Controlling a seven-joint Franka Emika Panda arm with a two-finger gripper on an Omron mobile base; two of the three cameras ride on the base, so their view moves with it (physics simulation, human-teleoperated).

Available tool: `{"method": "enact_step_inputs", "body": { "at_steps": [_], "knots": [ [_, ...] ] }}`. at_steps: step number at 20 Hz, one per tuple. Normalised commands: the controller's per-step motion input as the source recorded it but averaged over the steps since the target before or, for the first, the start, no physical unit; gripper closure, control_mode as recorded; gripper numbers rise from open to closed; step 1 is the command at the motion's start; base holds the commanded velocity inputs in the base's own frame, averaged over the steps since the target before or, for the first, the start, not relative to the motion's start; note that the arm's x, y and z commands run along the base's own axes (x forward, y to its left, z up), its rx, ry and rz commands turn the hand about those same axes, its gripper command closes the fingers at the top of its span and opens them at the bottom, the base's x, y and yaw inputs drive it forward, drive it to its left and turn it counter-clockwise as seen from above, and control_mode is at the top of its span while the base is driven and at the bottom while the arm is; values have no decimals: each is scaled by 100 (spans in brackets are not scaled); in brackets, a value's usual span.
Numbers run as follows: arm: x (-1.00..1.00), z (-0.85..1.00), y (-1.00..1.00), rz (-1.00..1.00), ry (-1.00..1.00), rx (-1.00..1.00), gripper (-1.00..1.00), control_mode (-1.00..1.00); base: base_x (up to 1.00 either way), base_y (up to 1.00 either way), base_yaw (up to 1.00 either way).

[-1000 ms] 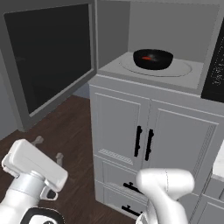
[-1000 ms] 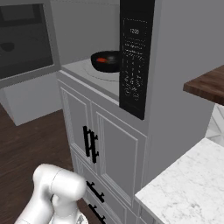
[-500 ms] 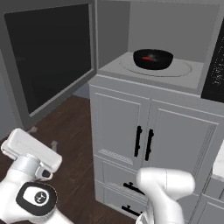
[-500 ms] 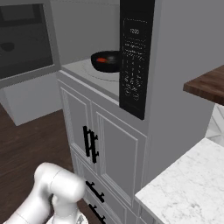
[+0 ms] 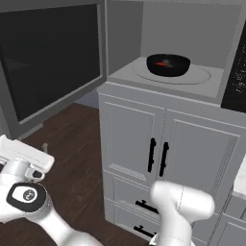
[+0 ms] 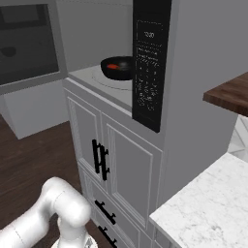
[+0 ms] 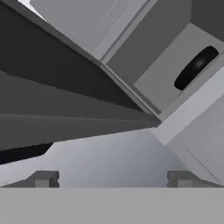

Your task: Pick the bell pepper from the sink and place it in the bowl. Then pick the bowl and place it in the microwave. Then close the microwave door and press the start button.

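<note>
- Left base view: the claw point(image 5: 24, 161) has risen slightly and moved further left at the lower left since a second ago, and the wrist has rolled so a round dark joint cap now faces the camera. Nothing is in it. The bowl point(image 5: 168, 65) stands up and to the claw's right, well apart, on the turntable point(image 5: 199, 76) inside the microwave point(image 5: 144, 33), with the bell pepper point(image 5: 164, 63) showing red inside it. The microwave door point(image 5: 53, 57) hangs open directly above the claw. I judge the placing steps done and the arm moving under the door to swing it shut.
- Right base view: bowl and pepper have not shifted between pictures. The bowl sits in the cavity just left of the black control panel point(image 6: 150, 63), pepper in it. The door's dark glass shows at far left. Below the cavity is a cabinet point(image 6: 116, 160) with black handles; a marble desk point(image 6: 208, 203) lies at lower right.
- Hand view: the claw's tips stand wide apart with nothing between them. Ahead of them looms the underside of the open door; beyond and to the upper right, the bowl appears edge-on, its contents hidden from here.
</note>
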Motion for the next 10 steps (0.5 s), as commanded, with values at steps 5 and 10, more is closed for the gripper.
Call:
{"method": "enact_step_inputs", "body": {
  "at_steps": [5, 10],
  "knots": [
    [48, -45, 31, 0, -12, -1, -100, -100, 0, 0, 0],
    [48, -16, 7, 0, -17, 0, -100, -100, 0, 0, 0]
  ]
}}
